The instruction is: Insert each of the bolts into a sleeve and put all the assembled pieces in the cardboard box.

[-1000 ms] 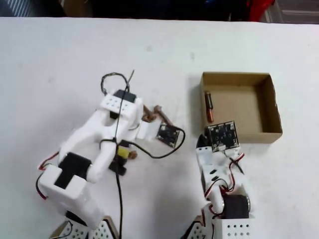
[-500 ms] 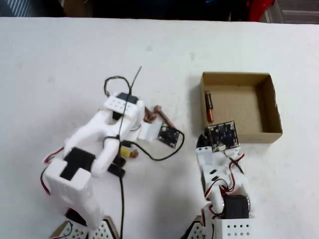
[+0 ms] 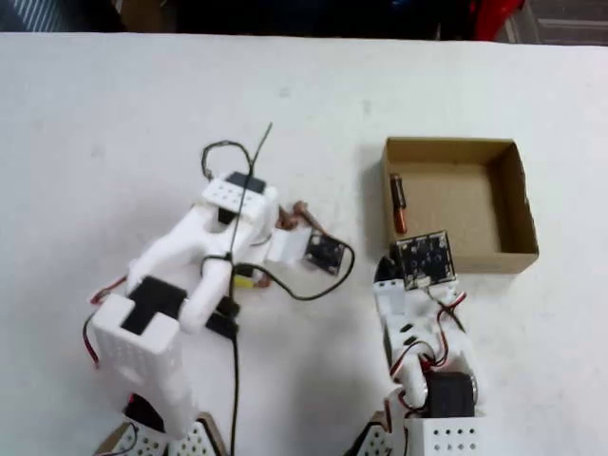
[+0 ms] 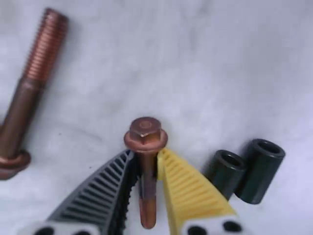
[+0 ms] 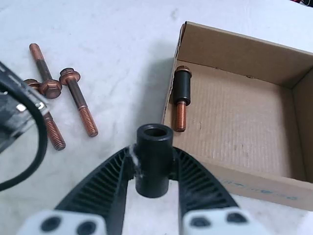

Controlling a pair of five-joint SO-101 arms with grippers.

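- Left gripper [image 4: 146, 169]: narrow, pinching a copper bolt [image 4: 145, 142] by the shank just under its hex flange head. One finger is grey and ribbed [image 4: 105, 196], the other yellow [image 4: 188, 191]. The head sticks out past the tips.
- Right gripper [image 5: 153, 157]: narrow, both black fingers clamped on a black sleeve [image 5: 154, 159]. The sleeve's open bore shows at the end beyond the fingertips.
- The left wrist view gets in close. Two spare sleeves [image 4: 226, 171] [image 4: 259, 169] lie side by side, touching, just beside the yellow finger. A second bolt [image 4: 29, 93] lies loose on the grey finger's side, apart from the held one.
- The right wrist view looks into the cardboard box [image 5: 234, 49], which sits just past the held sleeve with its top open.
- Inside the box lies one assembled piece [image 5: 182, 95], a copper bolt through a black sleeve, flat against the wall facing the left arm.
- Three loose bolts [image 5: 78, 100] [image 5: 44, 68] [image 5: 46, 122] lie on the table near the outside of that wall.
- The high view shows both arms on the white table [image 3: 114, 114]. The right arm [image 3: 418, 323] has its wrist board just beside the box's near wall. The left arm [image 3: 190, 256] is off the wall where the assembled piece lies.
- From above, the wrist board covers the right grip.
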